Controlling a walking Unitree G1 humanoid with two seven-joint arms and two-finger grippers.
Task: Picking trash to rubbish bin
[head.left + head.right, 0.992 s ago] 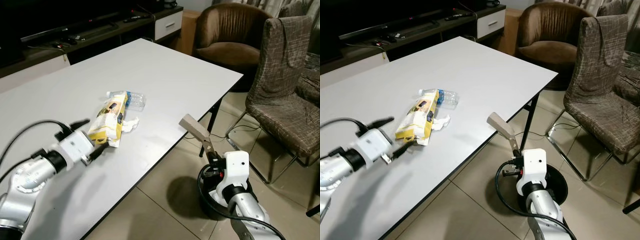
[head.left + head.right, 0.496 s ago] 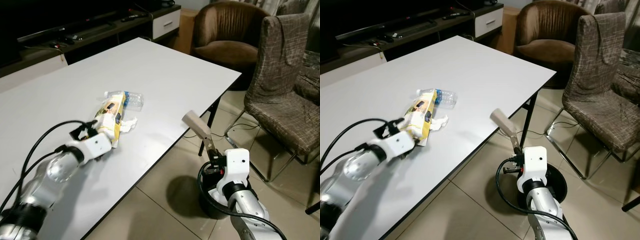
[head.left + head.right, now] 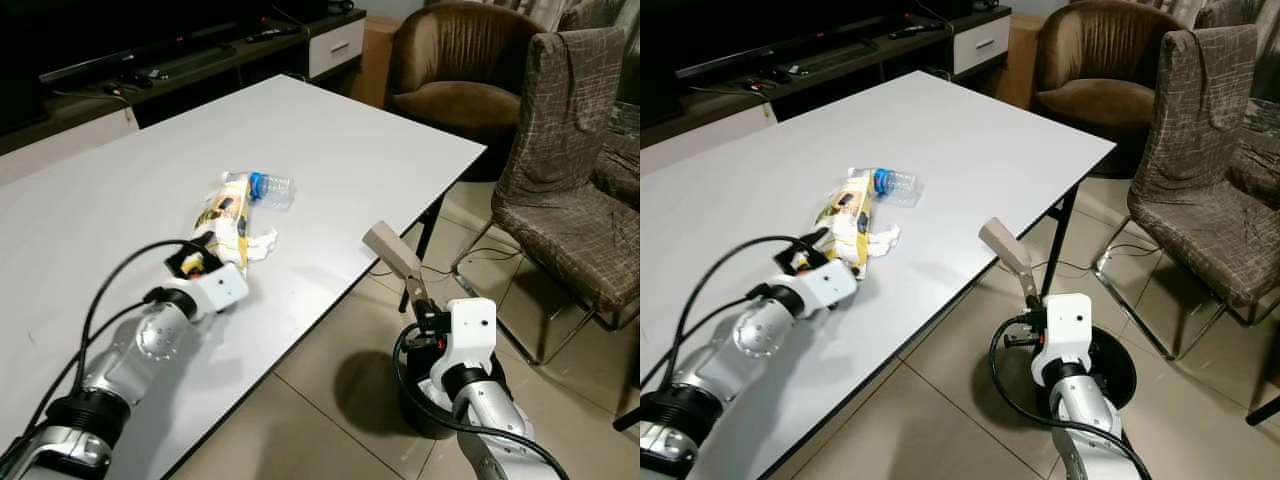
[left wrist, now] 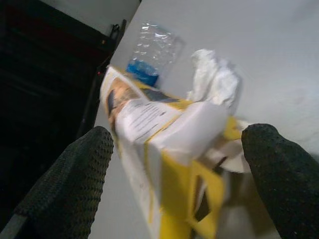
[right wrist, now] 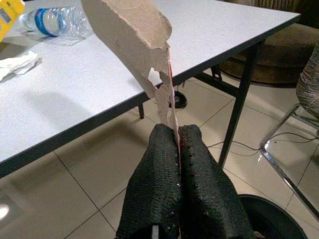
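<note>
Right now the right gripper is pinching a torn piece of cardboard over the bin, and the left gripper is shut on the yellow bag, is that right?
Not quite. The left gripper is open, not shut: the left wrist view shows its fingers spread either side of the yellow bag. The rest stands: the right gripper pinches the torn cardboard above the bin.

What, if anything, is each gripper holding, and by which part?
The right gripper pinches a torn cardboard piece by its thin lower tip. The left gripper, open, straddles the yellow packet, holding nothing.
</note>
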